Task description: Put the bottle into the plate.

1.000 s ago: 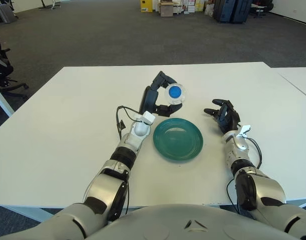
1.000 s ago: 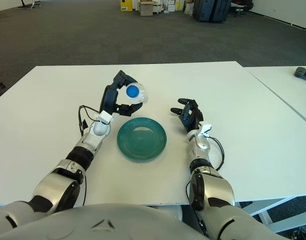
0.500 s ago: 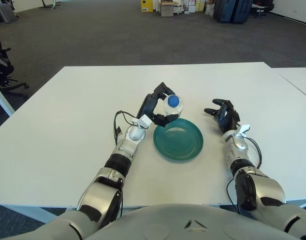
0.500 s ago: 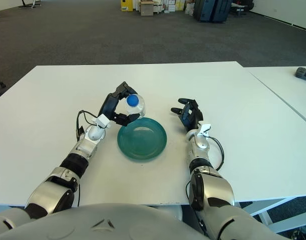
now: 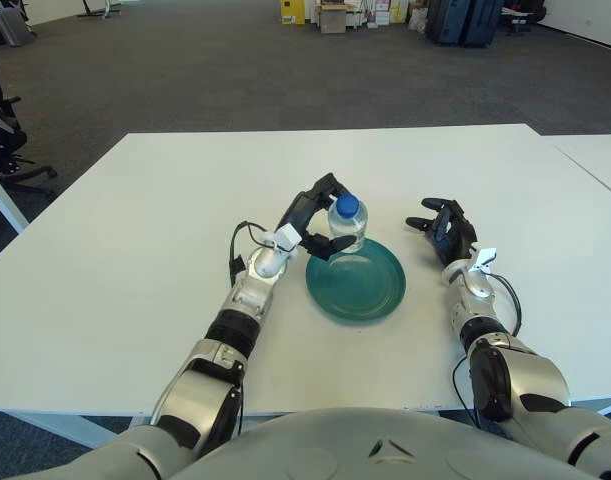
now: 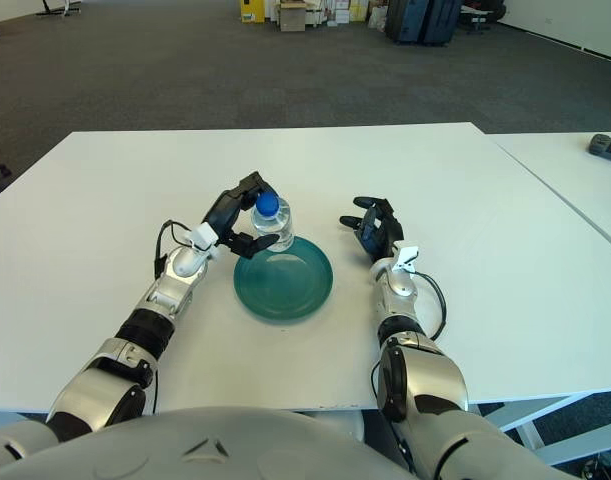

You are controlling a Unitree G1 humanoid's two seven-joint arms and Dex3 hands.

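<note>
A small clear bottle (image 5: 346, 224) with a blue cap stands upright at the far left rim of the green plate (image 5: 369, 290). My left hand (image 5: 318, 222) is beside it, its fingers curled around the bottle's body. Whether the bottle's base rests on the plate or hangs just above it I cannot tell. My right hand (image 5: 444, 229) lies on the white table (image 5: 125, 250) to the right of the plate, fingers spread, holding nothing.
A second white table (image 5: 597, 160) stands at the right with a dark device (image 6: 608, 145) on it. Office chairs (image 5: 0, 130) stand far left. Boxes and cases (image 5: 385, 15) line the far floor.
My left hand has come down and toward me with the bottle, turning it from cap-toward-me to upright at the plate's far left rim. The right hand has not moved.
</note>
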